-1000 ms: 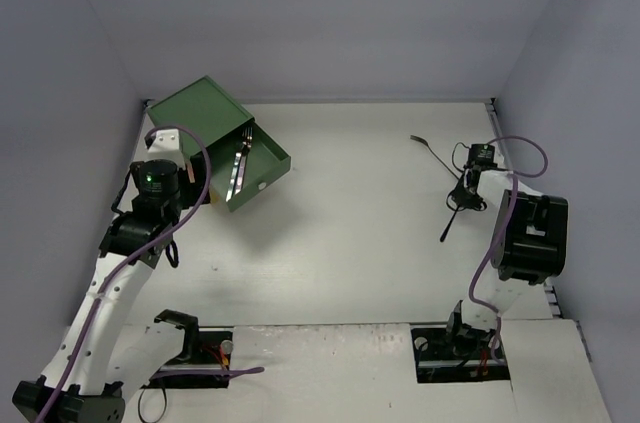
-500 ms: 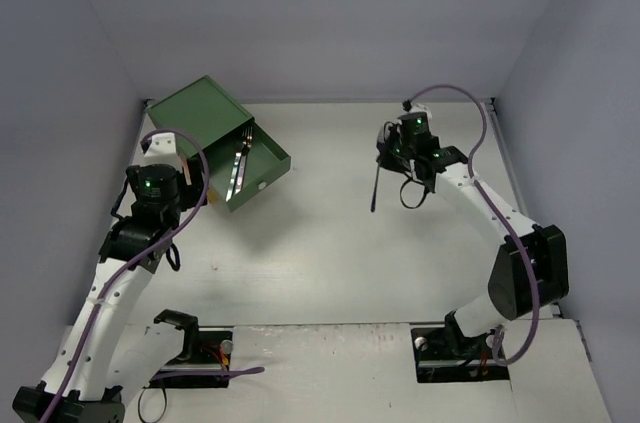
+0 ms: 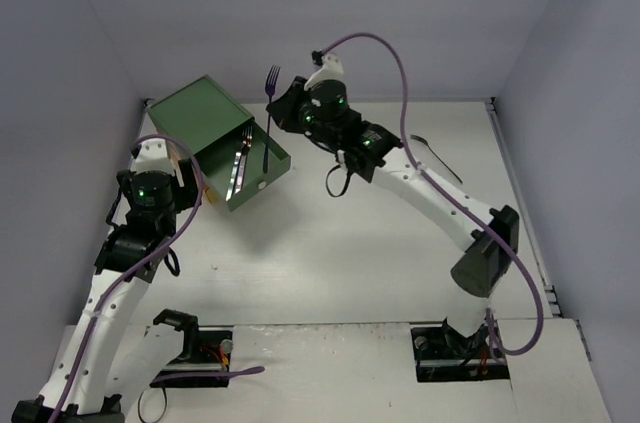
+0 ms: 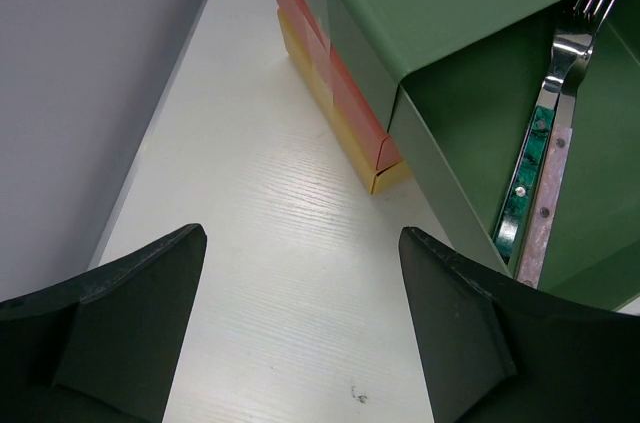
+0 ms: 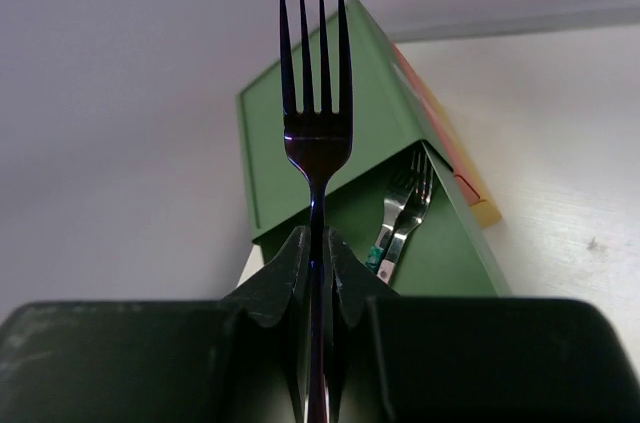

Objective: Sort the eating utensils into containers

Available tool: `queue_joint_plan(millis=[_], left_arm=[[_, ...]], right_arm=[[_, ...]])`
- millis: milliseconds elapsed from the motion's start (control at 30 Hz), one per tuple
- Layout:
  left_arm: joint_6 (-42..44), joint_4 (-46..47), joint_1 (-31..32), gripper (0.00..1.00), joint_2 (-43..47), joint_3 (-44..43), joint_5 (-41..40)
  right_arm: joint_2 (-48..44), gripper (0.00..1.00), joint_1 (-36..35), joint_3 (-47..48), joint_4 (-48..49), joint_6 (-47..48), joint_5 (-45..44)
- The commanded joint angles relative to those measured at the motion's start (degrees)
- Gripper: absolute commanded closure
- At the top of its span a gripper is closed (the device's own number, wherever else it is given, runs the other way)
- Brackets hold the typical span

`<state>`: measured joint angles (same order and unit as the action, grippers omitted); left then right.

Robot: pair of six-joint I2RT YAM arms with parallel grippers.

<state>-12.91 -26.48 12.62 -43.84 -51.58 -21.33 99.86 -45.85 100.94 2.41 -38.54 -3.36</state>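
The green-topped chest [image 3: 197,112] stands at the far left with its green drawer [image 3: 262,175] pulled open. Two forks [image 3: 238,165] lie in the drawer, one teal-handled [image 4: 528,165], one pink-handled [image 4: 553,175]. My right gripper [image 3: 284,111] is shut on a purple fork [image 3: 268,121] and holds it above the drawer's right side, tines pointing away from me [image 5: 316,133]. The fork's handle is clamped between the fingers [image 5: 292,263]. My left gripper [image 4: 300,323] is open and empty over the table, beside the chest's orange-red drawer [image 4: 335,58] and yellow drawer [image 4: 318,91].
One dark slim utensil [image 3: 436,156] lies on the table at the far right. The back wall and left wall stand close behind the chest. The right arm spans the middle of the table.
My right arm has swung from the table's right side across to the left, carrying the purple fork up over the open green drawer. The left arm shifted only slightly.
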Motion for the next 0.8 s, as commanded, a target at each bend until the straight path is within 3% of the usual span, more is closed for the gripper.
queue_joint_plan(millis=[0,200,767], left_arm=[[-0.6,4.6,-0.4,0.25,0.8,-0.3,-2.5],[-0.6,4.7,-0.5,0.25,1.0,-0.2,-3.1],[-0.6,4.6,-0.5,0.25,0.7,-0.2,-3.0]], right_arm=[[6.2,1.00,-2.7,5.4,8.4,-4.4,-5.3],[11.6,1.00,-6.4,8.8,12.8,-6.3,-9.1],[16.0,1.00,-8.6,4.2,16.5,-10.7,-12.9]])
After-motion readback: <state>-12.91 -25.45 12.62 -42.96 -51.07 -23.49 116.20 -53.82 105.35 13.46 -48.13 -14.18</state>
